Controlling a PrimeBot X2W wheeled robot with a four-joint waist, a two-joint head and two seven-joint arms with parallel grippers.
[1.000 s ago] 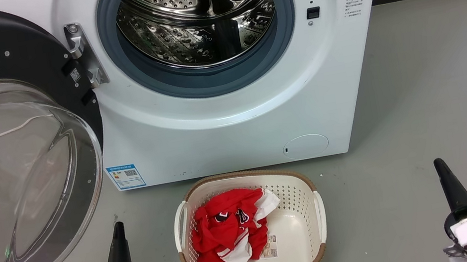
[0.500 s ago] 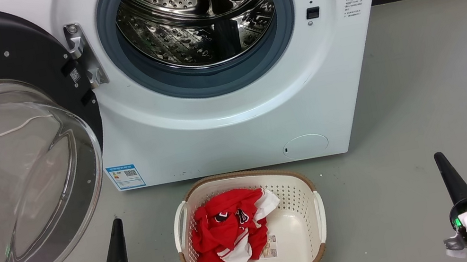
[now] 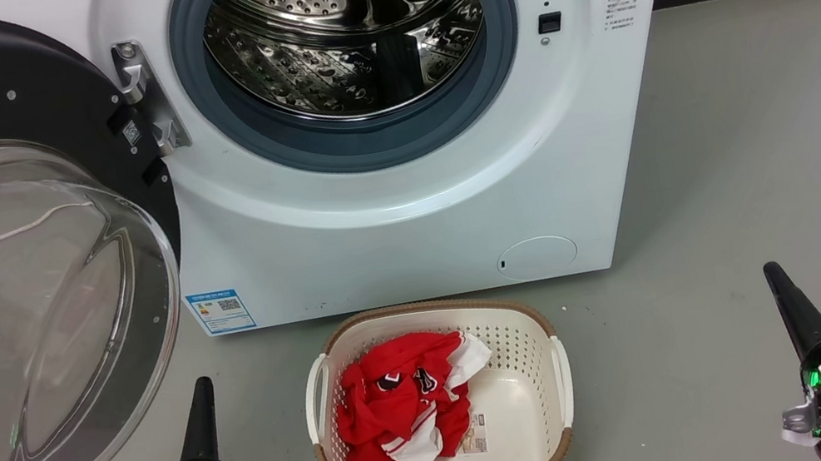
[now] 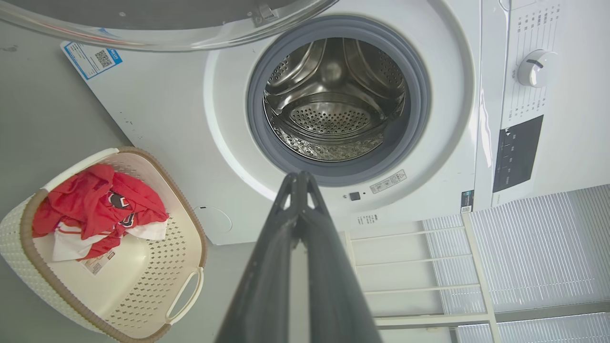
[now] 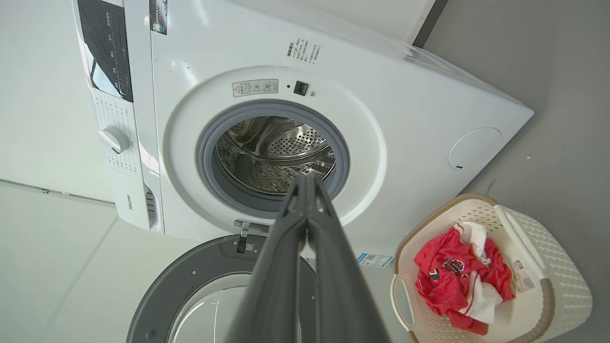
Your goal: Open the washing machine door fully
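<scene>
1. The washing machine door [image 3: 21,274] stands swung wide open on the hinge [image 3: 141,92] at the left side of the washing machine [image 3: 394,233]. In the head view its glass bowl bulges toward the camera.
2. The machine's mouth is uncovered, and the grey gasket [image 3: 362,146] rings the perforated steel drum [image 3: 350,30].
3. Low on the white front sit a blue label [image 3: 220,310] and a round cap [image 3: 538,257].
4. A white basket [image 3: 424,308] rests on the floor [image 3: 745,163] just before the machine's bottom edge, with a red and white garment [image 3: 396,410] heaped in its left part.
5. The left tool [image 3: 201,386] hovers near the door's lower rim, its fingers pressed together on nothing.
6. The right tool [image 3: 771,270] hangs over the floor well right of the basket and apart from the door, its fingers likewise together and empty.
</scene>
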